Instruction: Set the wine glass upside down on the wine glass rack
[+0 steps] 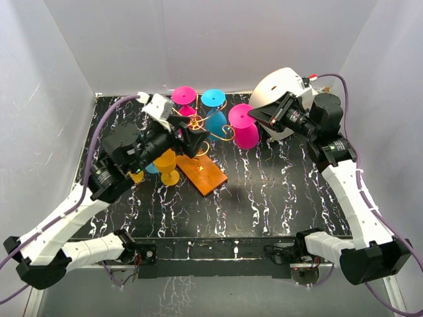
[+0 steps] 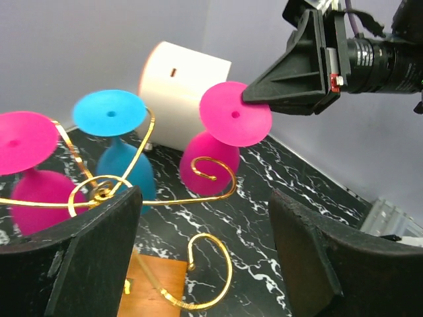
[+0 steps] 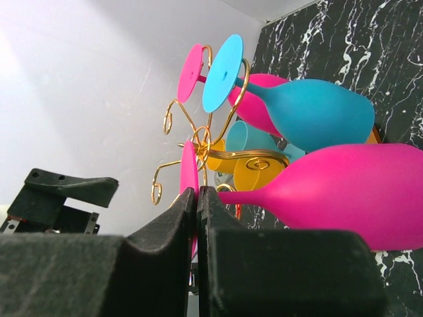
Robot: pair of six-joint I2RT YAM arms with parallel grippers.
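Pink wine glass (image 2: pixel 228 122) foot, nipped between right jaws

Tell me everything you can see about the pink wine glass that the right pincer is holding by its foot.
The pink wine glass is matte magenta, plastic-looking: round flat foot, short stem, deep bowl. It is upside down, foot uppermost and tilted, beside the wine glass rack, with a gold curl crossing in front of its bowl. The right pincer is shut on the foot's edge. Whether the stem rests on the wire is unclear.
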